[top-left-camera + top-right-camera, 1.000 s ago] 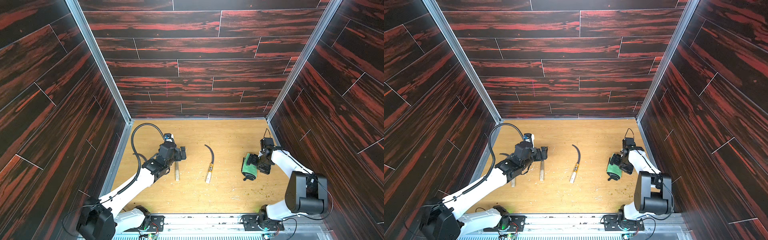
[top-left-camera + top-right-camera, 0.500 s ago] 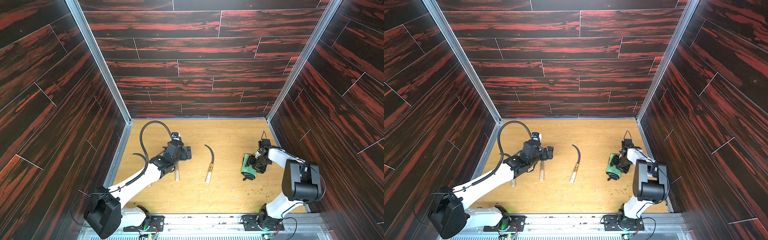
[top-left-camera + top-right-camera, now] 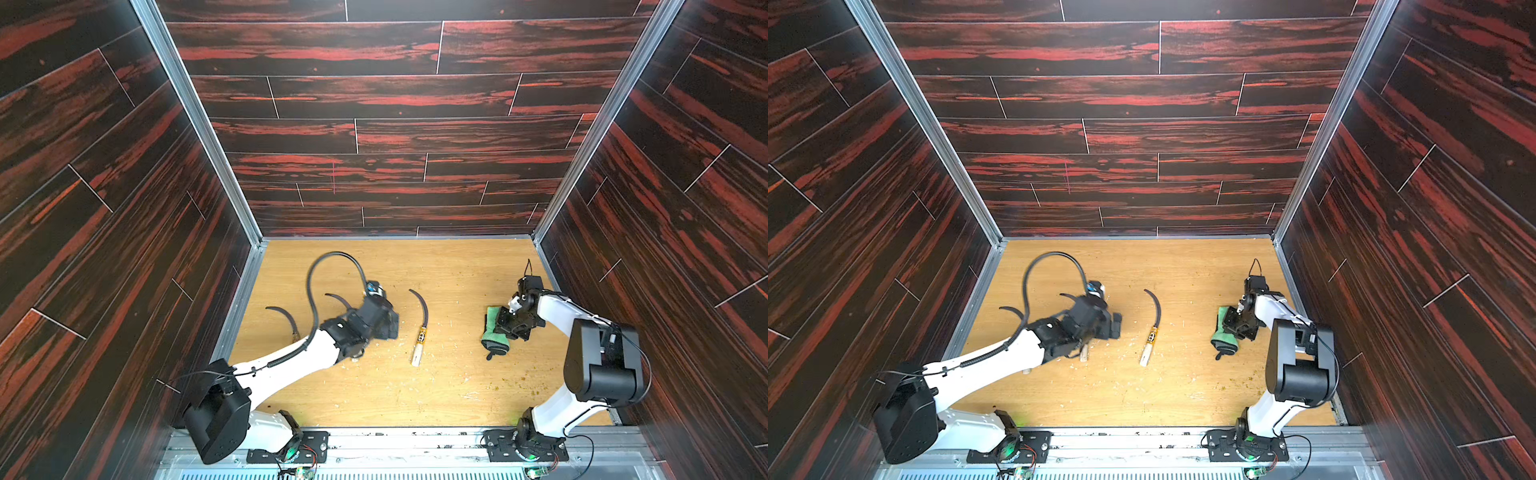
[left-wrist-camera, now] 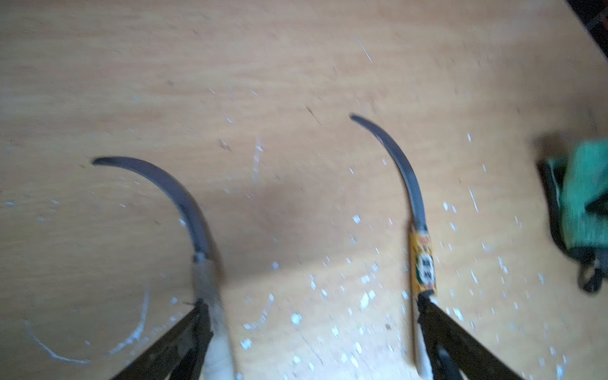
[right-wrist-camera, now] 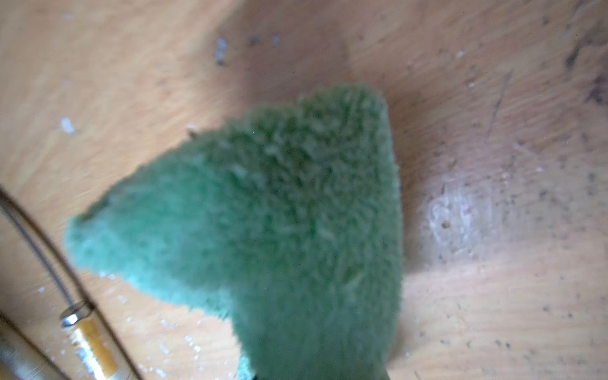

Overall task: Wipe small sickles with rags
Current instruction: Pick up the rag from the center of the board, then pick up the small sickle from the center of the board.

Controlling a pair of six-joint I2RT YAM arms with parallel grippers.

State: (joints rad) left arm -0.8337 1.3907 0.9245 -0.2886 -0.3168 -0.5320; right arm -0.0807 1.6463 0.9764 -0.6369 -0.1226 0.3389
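Right jaws pinch rag [image 3: 492, 334] at 3 o'clock on desk [image 3: 415, 395]. Left jaws wide, between 2 sickles [image 4: 184, 197] near centre; 3rd sickle [image 3: 284, 318] at 9 o'clock. Wiping looks unstarted, all 3 left.

place: lab test cell | signs: panelled walls [image 3: 374, 104], plywood floor [image 3: 457, 270]

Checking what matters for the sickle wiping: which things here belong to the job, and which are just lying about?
Job: outer sickle, half-hidden sickle, labelled sickle, green rag.
Lying about: white chips, dark crumbs, the arm's black cable.
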